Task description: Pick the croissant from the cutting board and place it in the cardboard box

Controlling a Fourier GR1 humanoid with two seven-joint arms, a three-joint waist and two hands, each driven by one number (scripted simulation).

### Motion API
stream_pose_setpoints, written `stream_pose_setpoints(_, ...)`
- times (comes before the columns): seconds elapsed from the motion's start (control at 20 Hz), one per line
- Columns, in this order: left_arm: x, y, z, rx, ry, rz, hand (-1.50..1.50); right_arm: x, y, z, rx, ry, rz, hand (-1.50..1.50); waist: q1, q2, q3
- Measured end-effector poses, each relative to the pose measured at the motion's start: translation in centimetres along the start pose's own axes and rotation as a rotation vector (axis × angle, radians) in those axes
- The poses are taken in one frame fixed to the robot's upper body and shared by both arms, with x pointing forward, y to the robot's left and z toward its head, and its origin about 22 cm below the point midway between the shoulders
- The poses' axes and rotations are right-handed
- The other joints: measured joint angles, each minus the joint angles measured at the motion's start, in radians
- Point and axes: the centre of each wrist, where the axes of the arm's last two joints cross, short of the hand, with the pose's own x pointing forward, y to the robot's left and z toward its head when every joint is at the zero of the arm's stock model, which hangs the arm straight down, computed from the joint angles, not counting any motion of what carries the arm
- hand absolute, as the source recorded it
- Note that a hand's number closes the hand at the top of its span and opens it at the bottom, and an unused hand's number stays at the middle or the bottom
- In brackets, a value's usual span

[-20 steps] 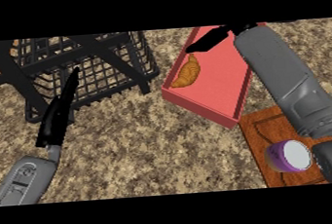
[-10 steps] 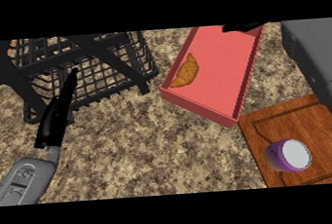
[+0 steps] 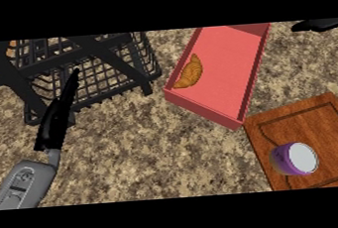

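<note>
The croissant (image 3: 190, 72) is seen lying inside the red cardboard box (image 3: 251, 70), against its left wall; the placing step is judged done. The left hand (image 3: 58, 116) is held straight-fingered and empty; only a tip of the right hand (image 3: 321, 24) is shown, its fingers unreadable; nothing further seems called for beyond clearing away.

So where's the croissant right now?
In the head view, the croissant lies inside the red box, against its left wall, right of the black wire basket and up-left of the wooden cutting board.
</note>
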Motion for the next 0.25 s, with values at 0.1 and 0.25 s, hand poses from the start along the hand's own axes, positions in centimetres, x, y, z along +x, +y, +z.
stream_pose_setpoints(0.1, 0.2, -0.1, -0.1, -0.006, -0.005, 0.0, 0.0, -0.3, -1.7, 1.0, -0.002, 0.005, 0.012, -1.5, 0.006, 0.003, 0.0)
stream_pose_setpoints(0.25, 0.2, -0.1, -0.1, -0.008, -0.004, 0.006, 0.0, -0.8, -3.8, 2.5, 0.022, 0.011, 0.033, -1.5, 0.006, 0.004, 0.002)
